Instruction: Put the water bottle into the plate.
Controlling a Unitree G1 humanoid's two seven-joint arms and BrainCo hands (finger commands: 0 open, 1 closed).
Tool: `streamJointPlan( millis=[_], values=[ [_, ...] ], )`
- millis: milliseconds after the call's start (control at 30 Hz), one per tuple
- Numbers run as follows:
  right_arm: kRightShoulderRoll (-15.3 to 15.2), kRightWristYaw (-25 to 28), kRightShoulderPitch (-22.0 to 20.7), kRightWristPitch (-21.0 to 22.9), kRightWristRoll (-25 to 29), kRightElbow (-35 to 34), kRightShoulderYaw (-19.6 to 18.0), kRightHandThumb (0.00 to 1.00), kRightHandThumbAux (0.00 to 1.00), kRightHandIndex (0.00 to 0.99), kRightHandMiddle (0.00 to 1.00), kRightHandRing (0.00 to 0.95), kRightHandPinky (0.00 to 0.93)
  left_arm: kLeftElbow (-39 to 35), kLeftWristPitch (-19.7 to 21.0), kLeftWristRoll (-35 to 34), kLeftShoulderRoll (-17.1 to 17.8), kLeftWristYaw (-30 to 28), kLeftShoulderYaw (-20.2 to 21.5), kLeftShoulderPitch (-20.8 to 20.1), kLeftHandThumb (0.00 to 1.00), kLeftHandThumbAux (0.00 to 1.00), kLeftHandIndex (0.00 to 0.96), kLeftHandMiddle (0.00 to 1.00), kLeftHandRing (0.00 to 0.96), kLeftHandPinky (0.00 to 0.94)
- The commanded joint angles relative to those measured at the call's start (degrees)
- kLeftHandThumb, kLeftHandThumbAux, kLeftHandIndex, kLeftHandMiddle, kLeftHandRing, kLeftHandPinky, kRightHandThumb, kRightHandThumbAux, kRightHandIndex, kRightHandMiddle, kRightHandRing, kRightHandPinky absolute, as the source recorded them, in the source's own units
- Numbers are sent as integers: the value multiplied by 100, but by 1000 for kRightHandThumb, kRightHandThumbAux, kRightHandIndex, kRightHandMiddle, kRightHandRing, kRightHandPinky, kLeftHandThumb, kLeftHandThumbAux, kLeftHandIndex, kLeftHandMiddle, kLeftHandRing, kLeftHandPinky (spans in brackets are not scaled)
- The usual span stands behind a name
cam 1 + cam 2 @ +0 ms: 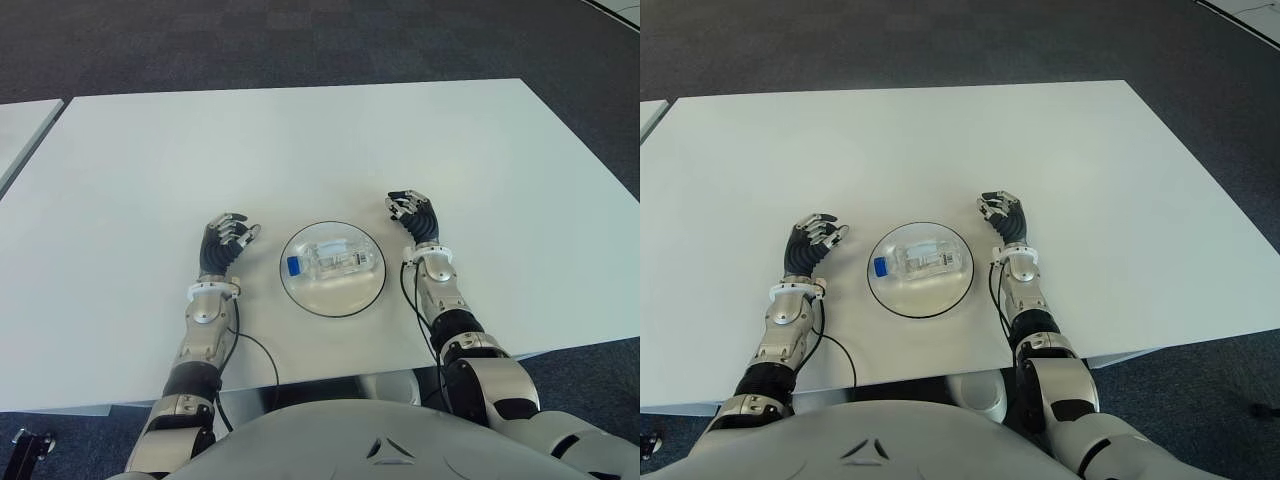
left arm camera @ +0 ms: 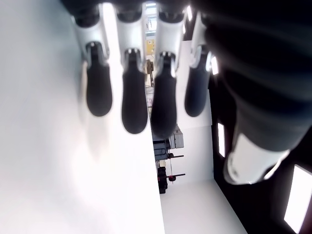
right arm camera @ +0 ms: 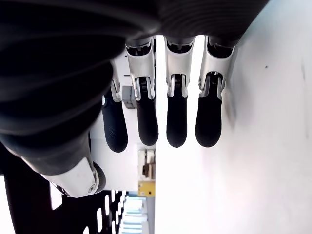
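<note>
Water bottle lies on its side inside the plate, blue cap twd the robot's left, clear body running across the middle of the dish. Plate is round, clear/glassy w/ a dark rim, sitting on the white counter near its front edge, approx centred betw the two arms. Bottle is fully within the rim, nothing else in the plate.

Left hand shows just left of the plate, apart from it, palm side facing in twd the plate. Left wrist view: fingers hang straight-ish and relaxed, gaps betw them, nothing held. Can't tell if the fingertips touch the counter.

Right hand shows just right of the plate, a bit further fwd than the left, also clear of the rim. Right wrist view: fingers side by side, loosely extended, released, holding nothing.

Black cables run along both forearms. Beyond the counter, dark carpet floor; edge of a second white table at far left.
</note>
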Motion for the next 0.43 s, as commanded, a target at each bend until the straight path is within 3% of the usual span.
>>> streamJointPlan(
  millis=[33, 433],
  values=[
    [85, -43, 418, 451, -48, 226, 29, 703, 732, 429, 536, 533, 522, 200, 340, -15, -59, -67, -26, 243, 707, 716, 431, 588, 574, 553],
    [110, -206, 472, 694, -132, 73, 90, 702, 732, 429, 538, 531, 514, 148, 355, 28, -14, -69, -43, 298, 707, 716, 432, 592, 577, 556]
  ],
)
